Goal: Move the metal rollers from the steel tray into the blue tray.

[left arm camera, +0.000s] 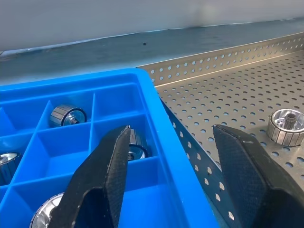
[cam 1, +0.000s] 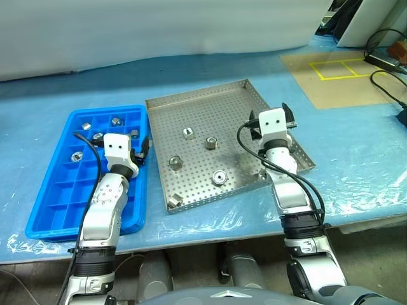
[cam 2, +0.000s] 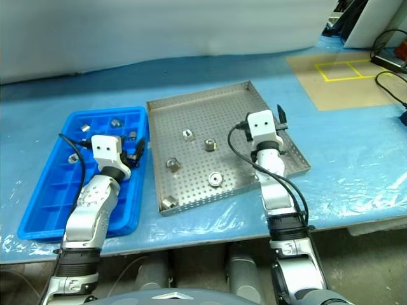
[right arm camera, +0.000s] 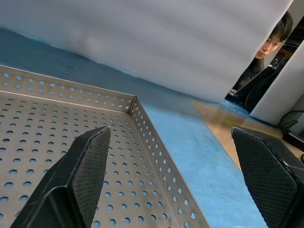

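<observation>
Now the large square perforated steel tray (cam 1: pixel 216 136) lies beside the bright blue plastic compartment tray (cam 1: pixel 60 197) on the blue-covered surface (cam 1: pixel 356 159); their long rims nearly touch, and open surface remains toward 3 o'clock. Six small shiny metal rollers (cam 1: pixel 219 177) rest in the steel tray, spread over its middle and its 7 o'clock corner, with one partly hidden beside the right arm. Several more sit in the blue tray's far compartments, around 12 o'clock. The left pincer (left arm camera: pixel 168 156) hangs level across the two trays' adjoining rims, released and empty. The right pincer (right arm camera: pixel 175 161) hovers above the steel tray's 3 o'clock rim, spread wide, grasping nothing.
</observation>
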Controlling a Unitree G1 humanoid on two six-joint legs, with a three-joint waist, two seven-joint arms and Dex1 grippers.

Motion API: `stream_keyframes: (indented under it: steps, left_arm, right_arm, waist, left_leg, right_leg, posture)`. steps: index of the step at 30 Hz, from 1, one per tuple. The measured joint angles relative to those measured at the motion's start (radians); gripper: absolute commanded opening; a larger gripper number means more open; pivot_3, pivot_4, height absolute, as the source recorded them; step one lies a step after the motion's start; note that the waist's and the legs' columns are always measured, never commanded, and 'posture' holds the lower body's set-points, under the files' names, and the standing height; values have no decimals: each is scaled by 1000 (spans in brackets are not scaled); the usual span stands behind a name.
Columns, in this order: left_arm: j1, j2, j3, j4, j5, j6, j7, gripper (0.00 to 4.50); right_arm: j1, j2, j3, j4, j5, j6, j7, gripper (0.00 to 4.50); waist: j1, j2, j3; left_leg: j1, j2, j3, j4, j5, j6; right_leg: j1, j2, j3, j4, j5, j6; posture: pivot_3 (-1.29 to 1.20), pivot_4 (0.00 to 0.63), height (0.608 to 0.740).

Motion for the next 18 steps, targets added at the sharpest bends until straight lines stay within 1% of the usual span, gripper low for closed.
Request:
stream_keyframes:
  steps: [14,16,18]
  left_arm:
    - [-35,0,-7,35,-1,0,-20,2957]
    - [-43,1,-8,43,-2,-1,-28,2957]
    - [-68,16,-7,68,-11,1,-56,2957]
  right_arm:
    - [32,-2,-2,-60,1,23,7,4276]
    - [32,-7,-2,-60,5,23,20,4276]
    - [31,-23,-2,-60,38,20,69,4276]
  waist:
    - [-4,0,0]
    - [-4,0,0]
    - [-4,0,0]
  left_leg:
    - [0,0,0,0,0,0]
    - [0,0,0,0,0,0]
    - [0,0,0,0,0,0]
  right_leg:
    - [0,0,0,0,0,0]
    - [0,0,0,0,0,0]
    - [0,0,0,0,0,0]
  posture:
    - [-94,150,740]
    - [-94,150,740]
    - [-100,150,740]
